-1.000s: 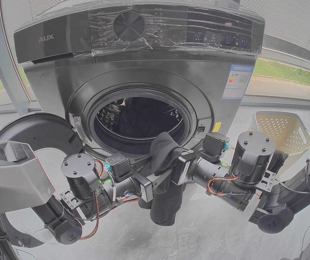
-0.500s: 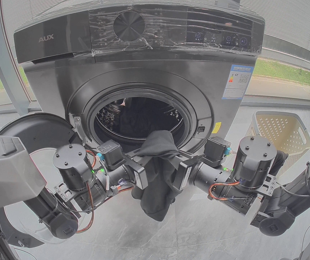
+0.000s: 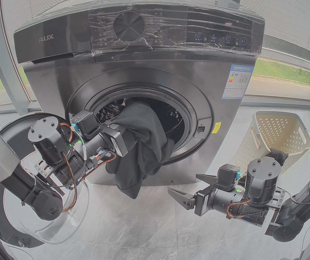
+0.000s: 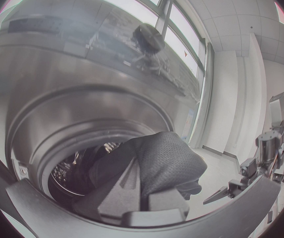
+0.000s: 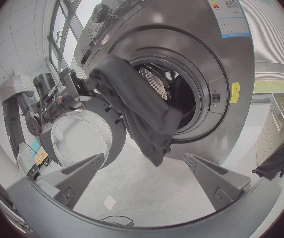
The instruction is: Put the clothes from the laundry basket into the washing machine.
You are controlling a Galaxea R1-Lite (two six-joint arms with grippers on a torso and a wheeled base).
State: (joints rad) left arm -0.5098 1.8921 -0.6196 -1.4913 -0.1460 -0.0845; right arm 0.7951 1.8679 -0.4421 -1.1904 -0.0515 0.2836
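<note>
A black garment (image 3: pixel 140 145) hangs in front of the lower left lip of the washing machine's drum opening (image 3: pixel 169 118), its top held up in front of the mouth and its tail dangling down the front panel. My left gripper (image 3: pixel 120 136) is at the left side of the opening, shut on the garment (image 4: pixel 168 159). Low in front of the machine, over the floor, my right gripper (image 3: pixel 183 184) stands open with nothing in it. The right wrist view looks past this gripper (image 5: pixel 144 156) at the garment (image 5: pixel 138 106). The beige laundry basket (image 3: pixel 299 127) leans at the right with another dark cloth (image 3: pixel 279 155) over its near rim.
The round machine door (image 3: pixel 36 130) is swung open to the left, right behind my left arm. Dark clothes lie inside the drum. Grey tiled floor (image 3: pixel 155 228) is free in front of the machine. Window frames stand behind it.
My left gripper carried the black garment up and left, from below the opening to the drum mouth. The right gripper let go of it, opened, and dropped down and to the right.
</note>
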